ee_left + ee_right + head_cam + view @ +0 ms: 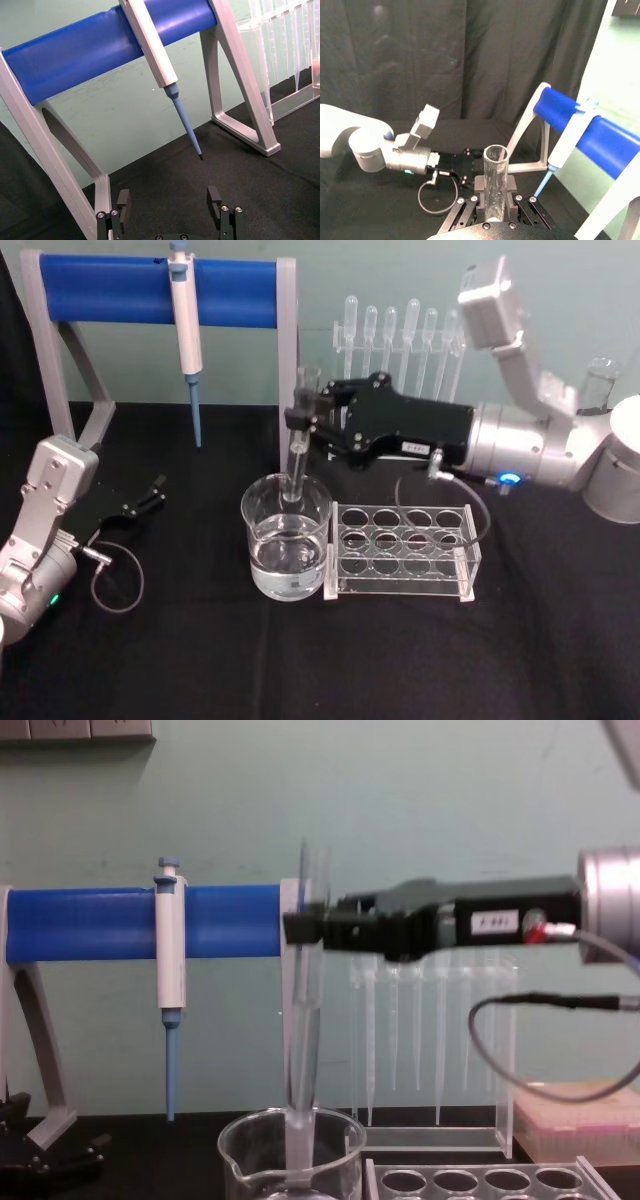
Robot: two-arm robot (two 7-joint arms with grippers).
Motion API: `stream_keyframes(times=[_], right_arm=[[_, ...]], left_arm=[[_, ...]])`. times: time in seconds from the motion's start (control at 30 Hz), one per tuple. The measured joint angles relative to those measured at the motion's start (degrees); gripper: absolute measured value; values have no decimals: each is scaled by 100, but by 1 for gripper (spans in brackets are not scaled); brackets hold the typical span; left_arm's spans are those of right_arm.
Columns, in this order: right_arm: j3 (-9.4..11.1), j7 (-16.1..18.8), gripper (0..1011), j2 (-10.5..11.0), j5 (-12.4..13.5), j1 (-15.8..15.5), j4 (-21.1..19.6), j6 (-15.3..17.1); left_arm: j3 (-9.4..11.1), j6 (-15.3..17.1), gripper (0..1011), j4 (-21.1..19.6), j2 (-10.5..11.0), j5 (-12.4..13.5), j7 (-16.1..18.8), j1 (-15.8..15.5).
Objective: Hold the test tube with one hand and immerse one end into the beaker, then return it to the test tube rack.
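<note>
Holds the test tube (297, 465) upright, pinched near its top between the two fingers of the right gripper (300, 423). Dips the round bottom end past the rim of the beaker (252, 530), on the black tabletop (200, 660) just beside the clear rack (400, 550). Maybe not down to the water yet; hard to tell.

Rests the left gripper (150, 495) low over the tabletop, far off to the left, fingers spread wide with nothing between them, near the blue stand (120, 290) with the pipettor (186, 320).

Could bump the glass tip on the beaker's floor or wall by going down too fast or a little off to one side. Could crack the glass that way. Could drop the tube with too soft a pinch on smooth wet glass. Could catch the beaker's rim by moving sideways before lifting clear, and so tip the beaker and spill the water. Could also knock the rack on the way back. Safest to go slowly, straight down, then straight up.
</note>
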Motion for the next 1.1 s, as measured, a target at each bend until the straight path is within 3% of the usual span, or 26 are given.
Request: stream_keyframes(times=[0.4,0.57,0.77,1.1], right_arm=[[267,47,246,566,423,-41,-534,108],[371,69,246,935,551,-194,-753,113],[514,43,246,1233,683,-499,-749,-23],[628,-33,246,1347,794,-835,-580,-149]], left_arm=[[0,0,1000,0,0,0,0,0],[0,0,1000,0,0,0,0,0],[0,0,1000,0,0,0,0,0],[0,0,1000,0,0,0,0,0]])
